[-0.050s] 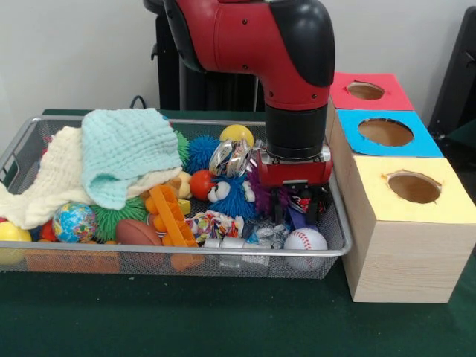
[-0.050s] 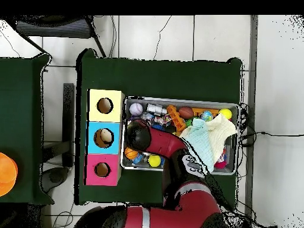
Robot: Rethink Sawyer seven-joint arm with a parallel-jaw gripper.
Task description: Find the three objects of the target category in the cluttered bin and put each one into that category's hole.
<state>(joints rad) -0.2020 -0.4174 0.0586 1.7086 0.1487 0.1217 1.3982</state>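
Balls look to be the likely targets: white red-stitched baseball [image 1: 305, 239] is lying at front right corner of wire mesh bin [image 1: 186, 259], beside wooden box w/ yellow-topped hole [image 1: 413, 187]. It is being judged hard, light, smooth; best pinched across its middle. Red-black arm [image 1: 286, 59] is being held vertical, black gripper [image 1: 297, 212] sunk in clutter just behind; fingers are open.

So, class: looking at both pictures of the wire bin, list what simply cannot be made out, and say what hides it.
1. The gripper: in the front view its tips sink among the toys; overhead, the red and black arm covers it. It is open, but the tips cannot be seen.
2. Whatever lies beneath the mint green cloth and cream cloth: covered in both views.
3. The insides of the red, blue and yellow topped wooden box holes: seen only in part, the box tops hide the rest.
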